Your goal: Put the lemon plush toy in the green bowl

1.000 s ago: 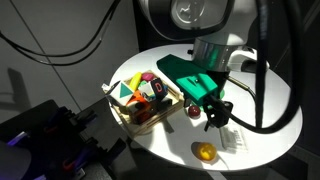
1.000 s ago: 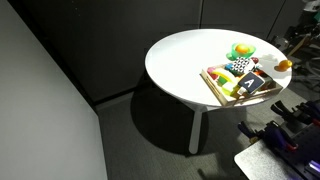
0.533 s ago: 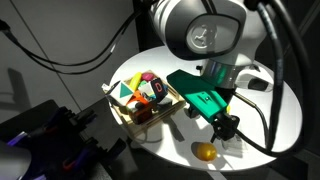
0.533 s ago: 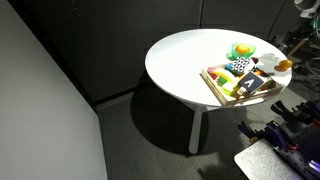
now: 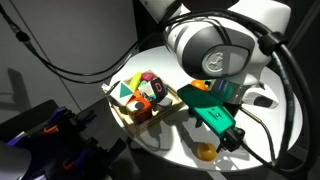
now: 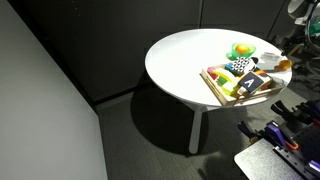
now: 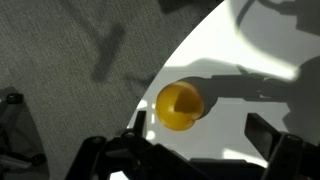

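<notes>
- Wrist view: grey carpet [image 7: 60, 60] fills the left of the picture, and the white desk [image 7: 260, 50] curves in from the right.
- The lemon plush toy lies on the desk close to its rounded edge, yellow-orange and roundish, with an arm's shadow running off to its right.
- The pincer [image 7: 197, 152] comes in from the bottom of that view, its dark fingers [image 7: 115, 155] spread well apart with nothing between them. The toy lies ahead of the gap, untouched.
- In an exterior view the wooden tray [image 5: 118, 112] sits on the left part of the desk [image 5: 170, 140], packed with coloured toys.
- Right of the tray and nearer the camera, the lemon plush toy rests on the desk near the rim, well clear of the tray.
- The pincer [image 5: 232, 140] hangs just beside the toy, on the side away from the tray. Contact between them cannot be judged from here.
- In an exterior view the round desk [image 6: 180, 55] stands on a dark floor, with the wooden tray [image 6: 213, 85] towards its right side.
- The green bowl [image 6: 241, 50] stands just beyond the tray, close to its far edge. A yellowish patch shows in it, too small to name.
- The lemon plush toy lies right of the tray by the desk's edge, apart from both tray and bowl.
</notes>
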Robot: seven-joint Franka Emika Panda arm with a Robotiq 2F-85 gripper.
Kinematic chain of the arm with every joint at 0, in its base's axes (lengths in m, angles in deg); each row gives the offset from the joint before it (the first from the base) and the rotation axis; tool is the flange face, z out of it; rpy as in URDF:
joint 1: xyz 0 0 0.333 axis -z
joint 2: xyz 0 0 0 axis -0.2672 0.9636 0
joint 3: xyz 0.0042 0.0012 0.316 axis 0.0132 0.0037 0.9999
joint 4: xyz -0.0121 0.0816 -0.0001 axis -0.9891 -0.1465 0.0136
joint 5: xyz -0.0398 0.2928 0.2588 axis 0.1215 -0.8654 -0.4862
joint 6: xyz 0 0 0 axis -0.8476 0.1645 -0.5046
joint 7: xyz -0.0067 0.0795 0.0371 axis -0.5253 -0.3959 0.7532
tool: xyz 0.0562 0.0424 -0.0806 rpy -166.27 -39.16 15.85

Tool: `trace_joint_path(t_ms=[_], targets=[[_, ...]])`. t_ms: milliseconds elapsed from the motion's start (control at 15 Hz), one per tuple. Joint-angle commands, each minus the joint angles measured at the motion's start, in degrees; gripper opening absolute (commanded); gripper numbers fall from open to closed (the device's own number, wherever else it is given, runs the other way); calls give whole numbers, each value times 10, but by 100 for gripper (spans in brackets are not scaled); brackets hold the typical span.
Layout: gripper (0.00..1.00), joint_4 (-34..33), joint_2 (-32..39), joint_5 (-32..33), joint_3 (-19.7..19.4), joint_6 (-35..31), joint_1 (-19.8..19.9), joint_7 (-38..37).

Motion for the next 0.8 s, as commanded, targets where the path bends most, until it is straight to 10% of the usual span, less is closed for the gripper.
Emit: trace_joint_path(t_ms=[0,733], targets=[[100,-40,32,-6,12,4,21,14],[100,-60,79,5,11,-3,25,11]])
